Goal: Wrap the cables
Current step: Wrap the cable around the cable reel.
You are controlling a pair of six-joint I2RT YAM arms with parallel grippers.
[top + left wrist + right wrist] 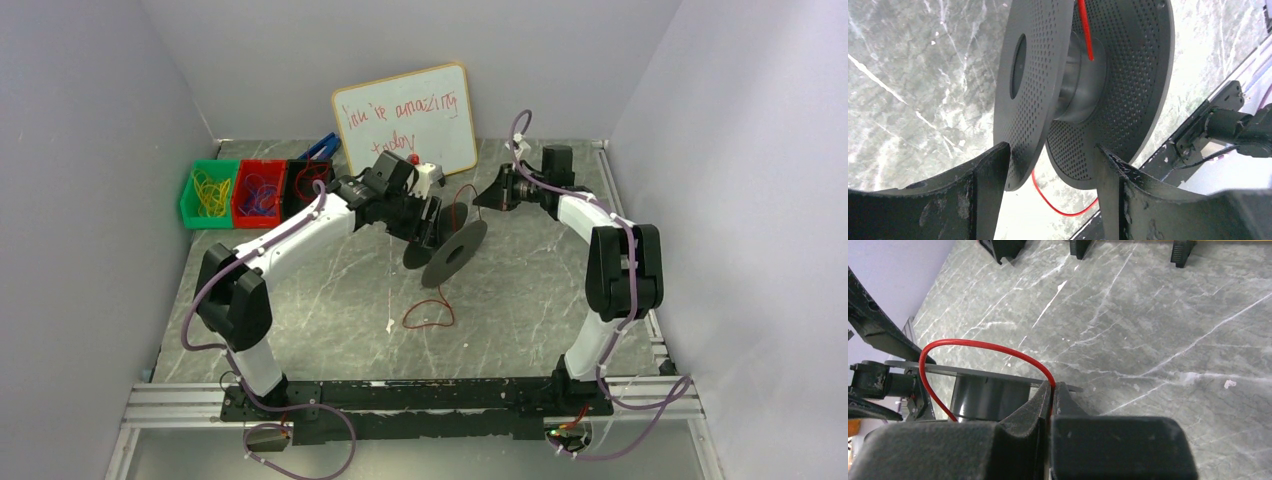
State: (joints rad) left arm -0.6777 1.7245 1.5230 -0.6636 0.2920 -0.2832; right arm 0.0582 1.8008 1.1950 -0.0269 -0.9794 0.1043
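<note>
My left gripper [425, 225] [1050, 148] is part open around the black spool [455, 252], one finger outside each perforated flange [1133, 75]. The thin red cable [428, 318] lies in a loose loop on the table below the spool, and a strand rises to the spool's hub [1085, 30]. My right gripper [487, 195] [1053, 386] is just right of the spool and is shut on the red cable [978, 343], which arches from its fingertips back down beside the spool's hub [983, 397].
A green bin [208, 195] of yellow wire loops, a red bin [258, 192] and a black bin [305, 180] stand at the back left. A whiteboard [405, 120] leans on the back wall. A small white scrap [389, 325] lies near the cable loop.
</note>
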